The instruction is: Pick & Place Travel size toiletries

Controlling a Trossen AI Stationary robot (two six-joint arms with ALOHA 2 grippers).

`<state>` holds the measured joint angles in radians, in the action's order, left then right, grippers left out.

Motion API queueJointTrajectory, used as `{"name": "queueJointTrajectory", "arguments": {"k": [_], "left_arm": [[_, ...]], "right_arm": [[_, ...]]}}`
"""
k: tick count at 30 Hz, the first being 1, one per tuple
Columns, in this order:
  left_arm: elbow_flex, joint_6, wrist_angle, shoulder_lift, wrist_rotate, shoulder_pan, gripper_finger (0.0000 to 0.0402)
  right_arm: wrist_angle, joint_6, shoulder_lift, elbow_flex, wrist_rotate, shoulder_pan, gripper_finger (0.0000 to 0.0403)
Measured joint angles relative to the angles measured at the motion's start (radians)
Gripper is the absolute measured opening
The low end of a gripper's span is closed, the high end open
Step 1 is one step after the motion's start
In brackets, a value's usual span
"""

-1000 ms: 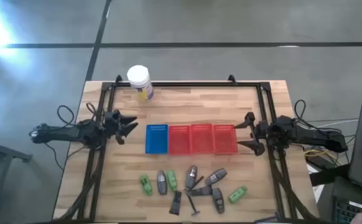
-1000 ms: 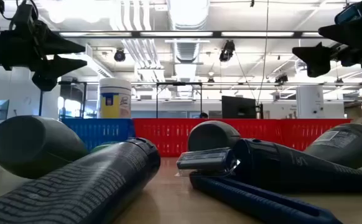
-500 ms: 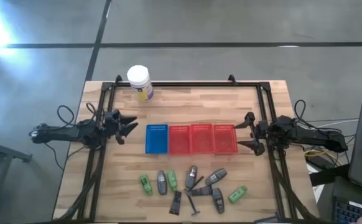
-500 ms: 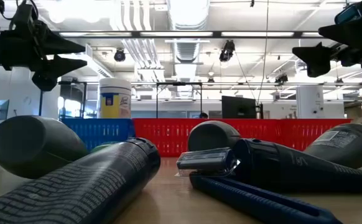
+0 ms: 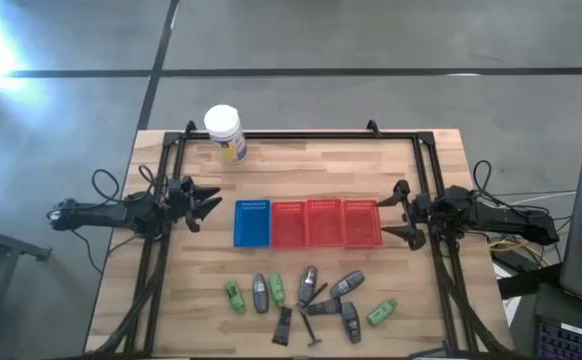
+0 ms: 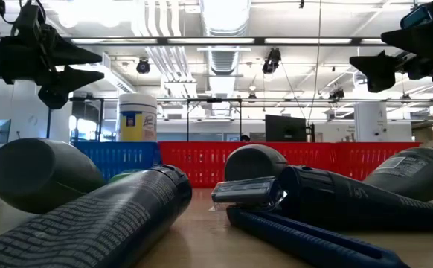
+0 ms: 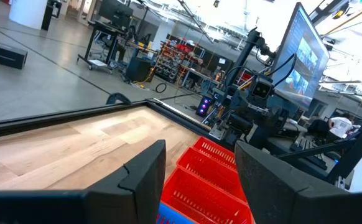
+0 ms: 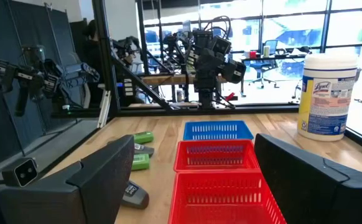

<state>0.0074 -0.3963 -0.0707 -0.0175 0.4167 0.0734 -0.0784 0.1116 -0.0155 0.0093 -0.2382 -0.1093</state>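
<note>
The travel size toiletries lie on their sides near the table's near edge. There are green bottles (image 5: pixel 233 296) (image 5: pixel 381 313), grey tubes (image 5: pixel 259 293) (image 5: pixel 347 284) and black stick-like pieces (image 5: pixel 284 325). In the low view a grey tube (image 6: pixel 42 173) and a dark piece (image 6: pixel 335 199) fill the foreground. My left gripper (image 5: pixel 207 203) (image 7: pixel 199 180) hovers open above the table, left of the blue basket. My right gripper (image 5: pixel 399 212) (image 8: pixel 206 186) hovers open, right of the red baskets. Both hang well above the table in the low view, the left gripper (image 6: pixel 97 65) and the right gripper (image 6: pixel 369 50).
A blue basket (image 5: pixel 252 222) and a row of red baskets (image 5: pixel 326 222) stand side by side mid-table between the grippers. A big white jar with a yellow label (image 5: pixel 224 132) stands at the far left edge. A dark frame (image 5: pixel 301 135) runs around the table.
</note>
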Motion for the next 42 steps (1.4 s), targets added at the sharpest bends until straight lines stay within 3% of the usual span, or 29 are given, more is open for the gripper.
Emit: {"name": "queueJointTrajectory", "arguments": {"k": [15, 22, 27, 31, 35, 42], "left_arm": [[0.000, 0.000, 0.000, 0.000, 0.000, 0.000, 0.0197], [0.000, 0.000, 0.000, 0.000, 0.000, 0.000, 0.0197], [0.000, 0.000, 0.000, 0.000, 0.000, 0.000, 0.0197], [0.000, 0.000, 0.000, 0.000, 0.000, 0.000, 0.0197], [0.000, 0.000, 0.000, 0.000, 0.000, 0.000, 0.0197], [0.000, 0.000, 0.000, 0.000, 0.000, 0.000, 0.0197]], "right_arm": [[-0.007, 0.030, 0.000, 0.000, 0.001, 0.000, 0.0327], [-0.014, 0.308, 0.000, 0.000, 0.011, 0.000, 0.0327], [-0.046, 0.753, 0.000, 0.000, 0.031, 0.000, 0.0327], [-0.051, 0.839, -0.001, 0.000, 0.070, 0.000, 0.0327], [-0.172, 0.879, -0.001, 0.000, 0.118, 0.000, 0.0327], [-0.576, 0.817, 0.002, 0.000, 0.137, 0.000, 0.0327]]}}
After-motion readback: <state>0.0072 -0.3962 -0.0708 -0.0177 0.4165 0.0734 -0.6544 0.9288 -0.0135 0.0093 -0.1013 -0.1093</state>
